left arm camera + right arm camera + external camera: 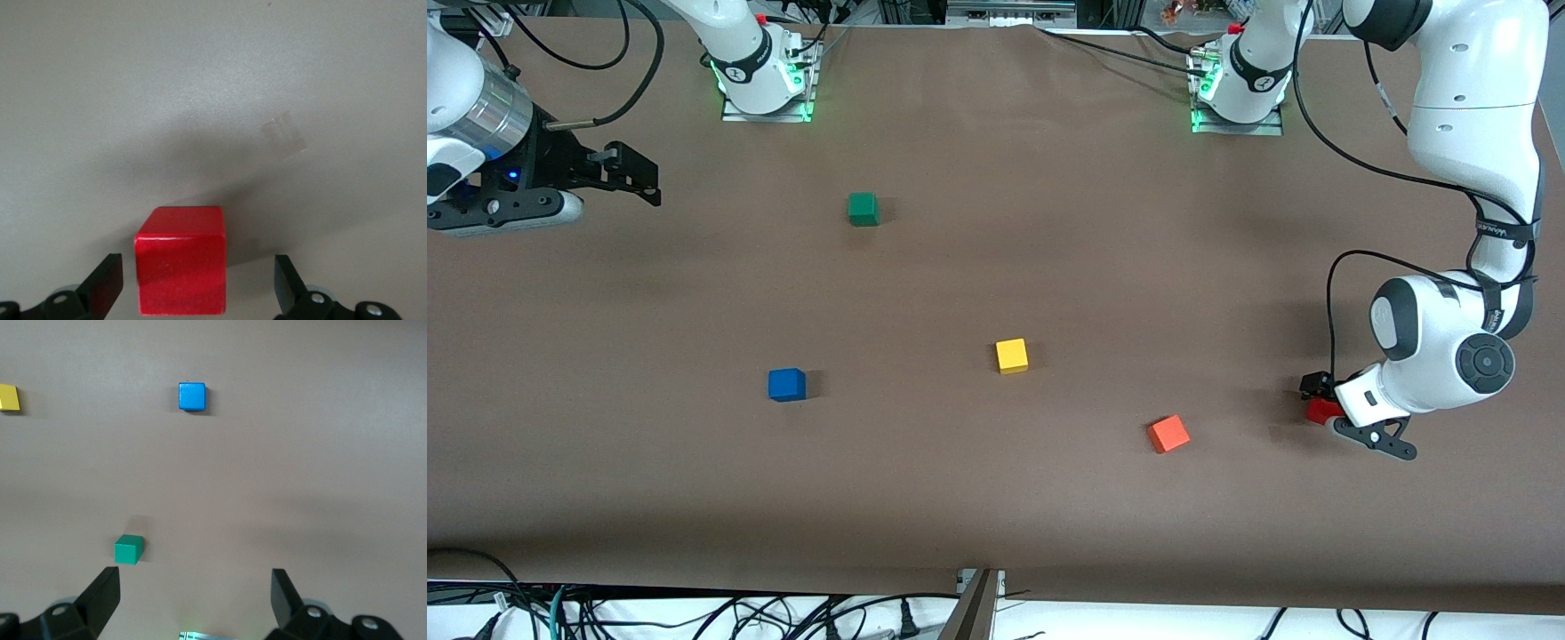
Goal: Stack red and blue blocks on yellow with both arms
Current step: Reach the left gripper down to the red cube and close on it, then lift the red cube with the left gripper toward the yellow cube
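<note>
The deep red cube (pixel 1319 411) rests on the table near the left arm's end, mostly hidden by the left hand. In the left wrist view the red cube (pixel 180 261) sits between the fingers with a gap on each side. My left gripper (pixel 1327 409) (pixel 197 269) is open around it, low at the table. The blue cube (pixel 787 384) (pixel 192 396) lies toward the right arm's end. The yellow cube (pixel 1011 356) (pixel 8 397) lies mid-table. My right gripper (pixel 643 178) (pixel 193 583) is open and empty, held up over the right arm's end of the table.
A green cube (pixel 863 209) (pixel 129 549) lies nearer to the robot bases than the blue one. An orange cube (pixel 1168 434) lies between the yellow cube and the left gripper, nearer to the front camera. Brown table cover (pixel 996 498); cables along the front edge.
</note>
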Controlling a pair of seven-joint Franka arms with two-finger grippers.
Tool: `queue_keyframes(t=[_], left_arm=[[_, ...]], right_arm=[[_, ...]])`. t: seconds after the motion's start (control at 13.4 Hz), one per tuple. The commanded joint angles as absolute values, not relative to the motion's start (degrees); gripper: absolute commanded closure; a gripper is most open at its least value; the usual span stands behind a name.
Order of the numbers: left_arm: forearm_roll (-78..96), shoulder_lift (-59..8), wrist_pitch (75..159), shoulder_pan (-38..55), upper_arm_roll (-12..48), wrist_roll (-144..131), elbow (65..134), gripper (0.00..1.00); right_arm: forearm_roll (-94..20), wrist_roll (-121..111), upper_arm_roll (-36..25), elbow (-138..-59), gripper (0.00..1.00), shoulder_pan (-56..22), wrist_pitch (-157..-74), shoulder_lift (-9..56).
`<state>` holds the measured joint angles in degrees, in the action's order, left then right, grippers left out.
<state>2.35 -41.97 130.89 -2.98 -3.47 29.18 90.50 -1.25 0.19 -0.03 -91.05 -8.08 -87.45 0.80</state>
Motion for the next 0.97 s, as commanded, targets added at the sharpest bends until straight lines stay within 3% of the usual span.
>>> queue_keyframes(t=[0.0,0.07,0.37,0.45,0.67,0.89], left_arm=[[1.5,-42.0,132.1,-3.5,-3.3,30.8,91.2,0.08],[1.5,-42.1,132.2,-3.5,-3.3,30.9,91.2,0.42],[1.8,-42.2,131.8,-4.1,-3.3,31.0,91.1,0.94],[1.8,-42.0,131.7,-4.1,-3.3,30.9,90.9,1.0],[2.1,-40.3,130.8,-2.9,-2.6,28.4,90.2,1.0],[2.0,-38.4,125.6,-1.9,2.5,17.1,86.9,1.0]], right_arm=[[-1.3,0.1,0.4,-90.4,0.0,-7.4,-86.8,0.7],[-1.3,0.1,0.4,-90.4,0.0,-7.4,-86.8,0.7],[-1.3,0.1,0.4,-90.4,0.0,-7.4,-86.7,0.7],[-1.3,0.1,0.4,-90.4,0.0,-7.3,-86.7,0.7],[-1.3,0.1,0.4,-90.4,0.0,-7.3,-86.7,0.7],[-1.3,0.1,0.4,-90.4,0.0,-7.4,-86.8,0.7]])
